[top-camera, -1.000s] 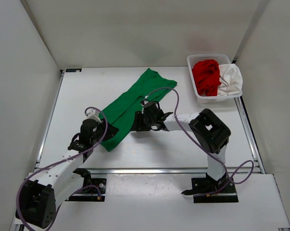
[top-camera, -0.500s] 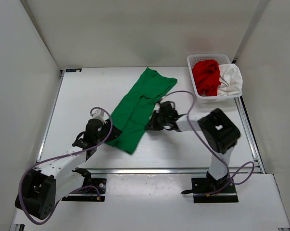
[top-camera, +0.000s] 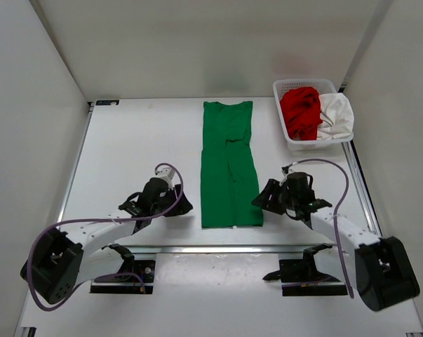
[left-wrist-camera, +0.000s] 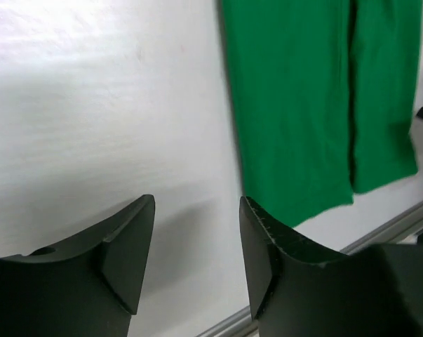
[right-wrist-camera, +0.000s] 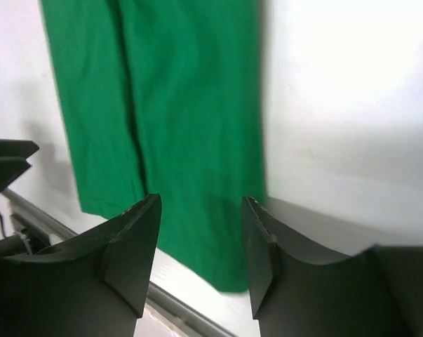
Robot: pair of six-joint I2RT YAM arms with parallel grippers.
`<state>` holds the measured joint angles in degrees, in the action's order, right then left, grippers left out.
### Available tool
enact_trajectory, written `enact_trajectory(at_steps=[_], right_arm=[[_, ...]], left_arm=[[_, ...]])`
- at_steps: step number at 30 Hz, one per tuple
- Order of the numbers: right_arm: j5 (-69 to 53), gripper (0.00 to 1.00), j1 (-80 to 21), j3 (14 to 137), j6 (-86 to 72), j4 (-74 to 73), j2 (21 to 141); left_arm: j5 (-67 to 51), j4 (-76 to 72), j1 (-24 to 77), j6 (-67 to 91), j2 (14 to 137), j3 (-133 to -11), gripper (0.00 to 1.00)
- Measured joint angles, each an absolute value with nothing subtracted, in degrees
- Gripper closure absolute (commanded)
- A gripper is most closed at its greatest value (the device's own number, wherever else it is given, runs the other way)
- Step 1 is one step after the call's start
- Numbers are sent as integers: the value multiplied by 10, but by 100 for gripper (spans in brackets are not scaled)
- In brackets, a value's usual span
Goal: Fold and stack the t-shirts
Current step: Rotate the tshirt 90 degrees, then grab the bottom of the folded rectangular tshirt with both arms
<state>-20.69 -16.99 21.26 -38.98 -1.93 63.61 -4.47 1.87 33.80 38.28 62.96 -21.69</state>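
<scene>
Green shirt (top-camera: 229,168) lies flat, centre (red shirt (top-camera: 300,111), white shirt (top-camera: 337,116) at two o'clock); both jaws stand apart, empty.

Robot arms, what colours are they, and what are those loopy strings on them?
The left arm and the right arm are made of white tube-like links joined by chunky black joints. The left gripper and the right gripper are black, each with two wedge-shaped fingers. The loopy strings are thin purple cables that run along each arm.
</scene>
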Motion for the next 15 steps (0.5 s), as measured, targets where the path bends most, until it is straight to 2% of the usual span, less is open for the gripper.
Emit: enact_trajectory(at_steps=[4, 9, 11, 13, 15], right_arm=[[-171, 57, -182, 187, -395, -88, 557], [-156, 62, -182, 145, -408, -140, 481], [-164, 69, -182, 126, -416, -139, 469], [-171, 70, -183, 119, -421, -138, 467], [-181, 81, -183, 116, -423, -131, 474]], left_arm=[[-48, 27, 399, 379, 664, -217, 36], [-61, -6, 442, 387, 695, -219, 39], [-65, -22, 448, 390, 704, -219, 38], [-67, -35, 456, 394, 717, -223, 39], [-70, -49, 465, 399, 736, -231, 41]])
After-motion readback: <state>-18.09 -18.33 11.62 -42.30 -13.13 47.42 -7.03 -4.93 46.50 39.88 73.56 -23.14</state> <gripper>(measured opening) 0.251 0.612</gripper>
